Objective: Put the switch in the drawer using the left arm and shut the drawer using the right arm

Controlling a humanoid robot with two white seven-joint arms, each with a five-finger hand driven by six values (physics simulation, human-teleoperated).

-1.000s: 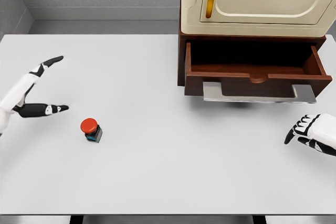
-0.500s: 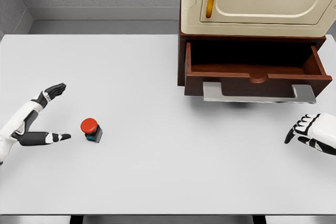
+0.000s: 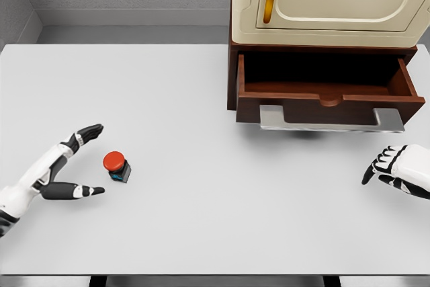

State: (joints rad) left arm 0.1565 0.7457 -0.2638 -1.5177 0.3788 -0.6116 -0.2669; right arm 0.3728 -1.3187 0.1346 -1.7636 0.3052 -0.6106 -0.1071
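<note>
Reaching in from the lower left, left robot hand [image 3: 64,169] is spread wide, thumb and fingers splayed either side of the switch [image 3: 117,165] but not touching it. Switch sits on the desk [image 3: 201,220], red cap up, well apart from the open drawer [image 3: 326,92]. Right robot hand [image 3: 396,171] rests at the right edge below the drawer, fingers loosely curled, holding nothing.

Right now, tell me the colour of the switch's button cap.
Red, on a dark base with a blue edge; the switch shows in the head view.
</note>
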